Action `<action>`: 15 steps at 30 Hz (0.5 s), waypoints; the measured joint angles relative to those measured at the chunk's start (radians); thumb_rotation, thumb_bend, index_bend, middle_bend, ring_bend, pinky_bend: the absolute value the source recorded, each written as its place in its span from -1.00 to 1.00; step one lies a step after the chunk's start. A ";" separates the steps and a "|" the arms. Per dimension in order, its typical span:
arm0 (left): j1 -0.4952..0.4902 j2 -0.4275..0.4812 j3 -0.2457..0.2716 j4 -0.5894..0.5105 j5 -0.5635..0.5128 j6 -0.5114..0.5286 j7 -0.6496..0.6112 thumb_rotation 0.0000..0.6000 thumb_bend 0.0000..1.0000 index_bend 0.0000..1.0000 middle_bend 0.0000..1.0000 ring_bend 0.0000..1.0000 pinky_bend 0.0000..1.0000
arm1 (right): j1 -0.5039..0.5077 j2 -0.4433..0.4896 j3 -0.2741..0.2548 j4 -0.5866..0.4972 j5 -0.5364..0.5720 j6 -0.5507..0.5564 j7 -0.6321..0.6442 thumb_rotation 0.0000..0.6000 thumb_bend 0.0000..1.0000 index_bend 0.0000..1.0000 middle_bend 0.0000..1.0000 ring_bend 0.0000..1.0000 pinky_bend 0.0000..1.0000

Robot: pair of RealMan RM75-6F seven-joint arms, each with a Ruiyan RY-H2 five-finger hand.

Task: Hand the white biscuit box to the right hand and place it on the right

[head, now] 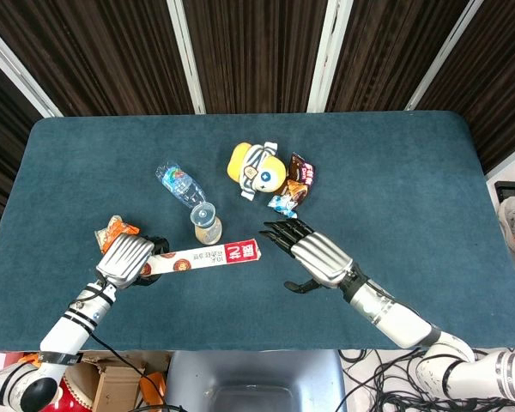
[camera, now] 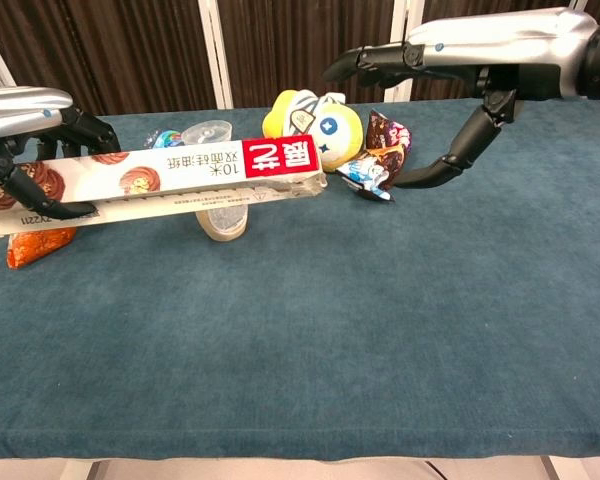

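The white biscuit box (head: 208,256), long and narrow with a red end panel, hangs level above the table. My left hand (head: 126,259) grips its left end; the chest view shows the same hand (camera: 30,150) wrapped around the box (camera: 170,178). My right hand (head: 313,254) is open just right of the box's red end, fingers stretched toward it, thumb hanging down, a small gap between them. In the chest view the right hand (camera: 430,70) hovers above and right of the box, holding nothing.
On the blue table (head: 395,163) lie a yellow minion toy (head: 256,169), dark snack packets (head: 296,182), a plastic bottle (head: 182,184), a clear cup (head: 205,223) and an orange packet (head: 114,231) by my left hand.
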 measured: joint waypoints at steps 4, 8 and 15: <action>-0.003 -0.005 -0.001 0.007 -0.002 0.000 0.003 1.00 -0.36 0.21 0.27 0.11 0.53 | 0.001 0.002 -0.009 0.004 0.001 0.006 -0.003 1.00 -0.63 -1.00 -1.00 -1.00 -0.93; -0.003 -0.006 0.000 0.008 -0.001 0.000 -0.002 1.00 -0.36 0.21 0.27 0.11 0.53 | 0.011 -0.015 -0.012 0.020 0.007 0.003 -0.007 1.00 -0.63 -1.00 -1.00 -1.00 -0.93; -0.004 -0.011 -0.006 -0.003 0.031 0.005 -0.029 1.00 -0.36 0.22 0.28 0.11 0.53 | 0.070 -0.124 0.005 0.087 0.043 -0.027 -0.013 1.00 -0.63 -1.00 -0.86 -1.00 -0.90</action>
